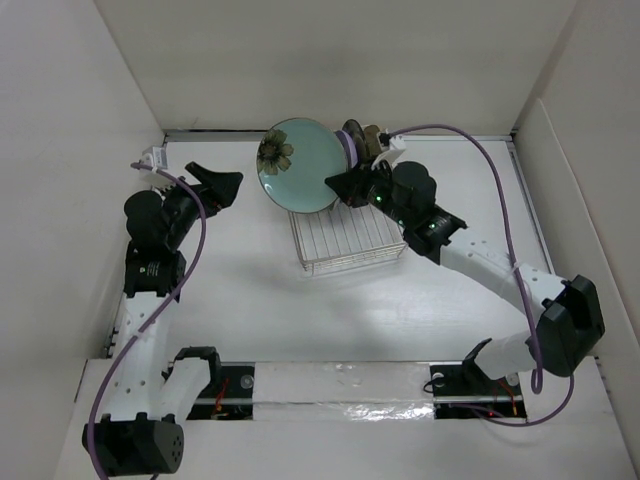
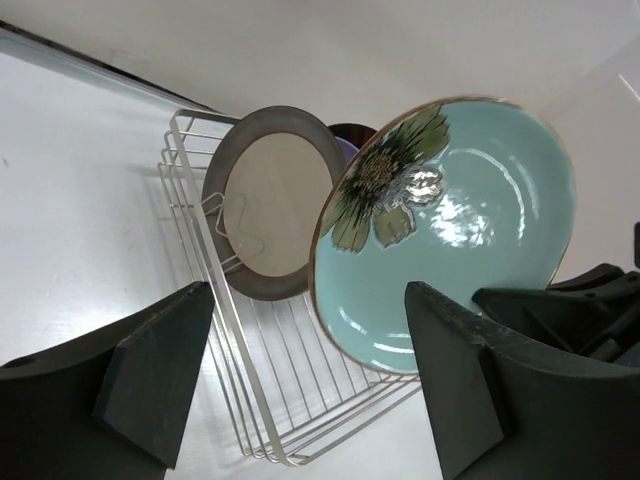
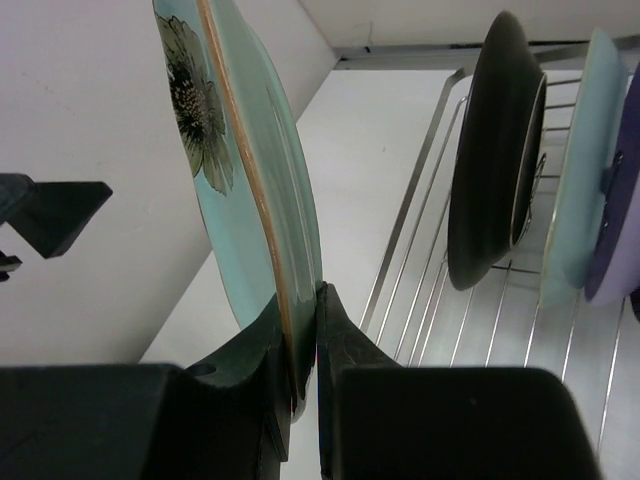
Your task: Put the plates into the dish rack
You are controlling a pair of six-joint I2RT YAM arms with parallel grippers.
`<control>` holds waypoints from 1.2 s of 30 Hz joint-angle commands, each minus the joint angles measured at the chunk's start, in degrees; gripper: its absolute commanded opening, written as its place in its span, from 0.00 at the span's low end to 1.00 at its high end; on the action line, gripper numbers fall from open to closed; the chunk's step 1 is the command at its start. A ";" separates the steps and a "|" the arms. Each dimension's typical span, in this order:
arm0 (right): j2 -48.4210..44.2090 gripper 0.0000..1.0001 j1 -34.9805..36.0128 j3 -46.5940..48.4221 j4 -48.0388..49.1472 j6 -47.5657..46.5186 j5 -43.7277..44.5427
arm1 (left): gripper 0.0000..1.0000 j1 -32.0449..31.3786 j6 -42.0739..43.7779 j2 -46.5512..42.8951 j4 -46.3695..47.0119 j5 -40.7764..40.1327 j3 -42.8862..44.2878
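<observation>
Pale green plate with the flower print was the one in play: you had it on edge and tilted over the dish rack, and by my read it was not yet seated between the wires. Your right gripper was pinching its lower rim, one finger on each face, so the whole plate hung from that one grip. Inside the rack, at least three were upright: the dark-rimmed silver plate nearest the free slots, then a mint plate, then a lavender plate behind it. That made four of the six accounted for. The right arm covered part of the far end of the rack in the top view, but you could still see the other two past the lavender plate. Your left gripper sat well off to the left with its fingers spread wide, touching nothing. Judging from that, the job was past halfway, with this plate to lower into a slot in front of the silver one and release.
</observation>
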 commanded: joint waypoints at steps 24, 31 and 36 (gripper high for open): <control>27.69 0.00 7.65 47.75 -23.84 -21.20 46.24 | 0.19 -23.53 17.18 0.49 -11.26 -22.36 3.31; 35.52 0.00 9.49 54.53 -28.15 -21.38 48.80 | 0.27 -24.77 16.56 -2.32 -8.98 -23.51 0.94; 38.69 0.00 10.55 55.24 -30.26 -18.92 52.13 | 0.31 -24.77 16.13 -2.94 -8.89 -24.74 0.41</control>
